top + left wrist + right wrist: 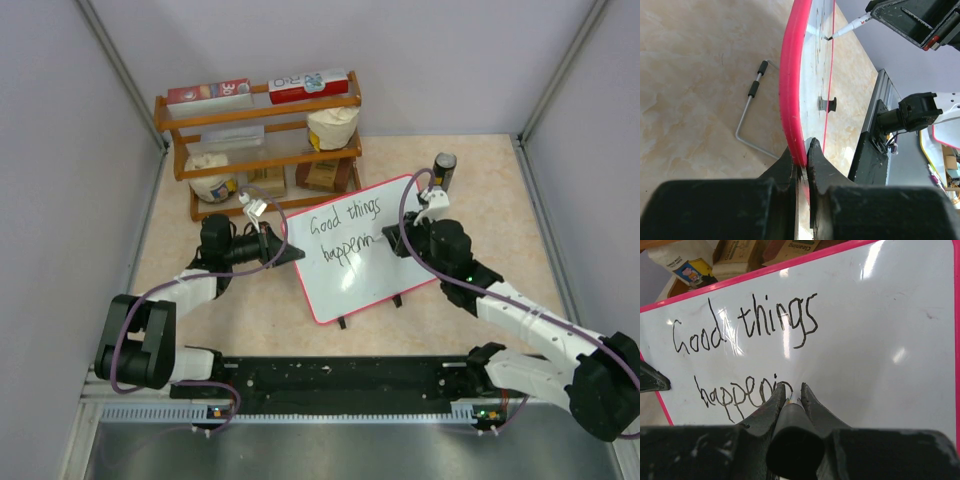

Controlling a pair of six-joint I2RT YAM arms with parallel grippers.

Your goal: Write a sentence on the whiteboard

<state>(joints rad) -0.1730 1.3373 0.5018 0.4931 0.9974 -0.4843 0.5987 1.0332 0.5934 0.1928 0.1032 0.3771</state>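
Note:
The whiteboard (395,255) with a red-pink frame stands tilted on the table; it fills the right wrist view (880,330) and shows edge-on in the left wrist view (790,90). The sentence (343,232) reads "Good things" over "happenin" (745,335). My left gripper (283,249) is shut on the board's left edge (801,159). My right gripper (392,240) is shut on a marker (792,435), whose tip (829,38) touches the board at the end of the second line.
A wooden shelf (262,110) with boxes and bags stands behind the board. A dark can (444,170) stands at the back right. A bent metal rod with black grips (752,107) lies on the table behind the board.

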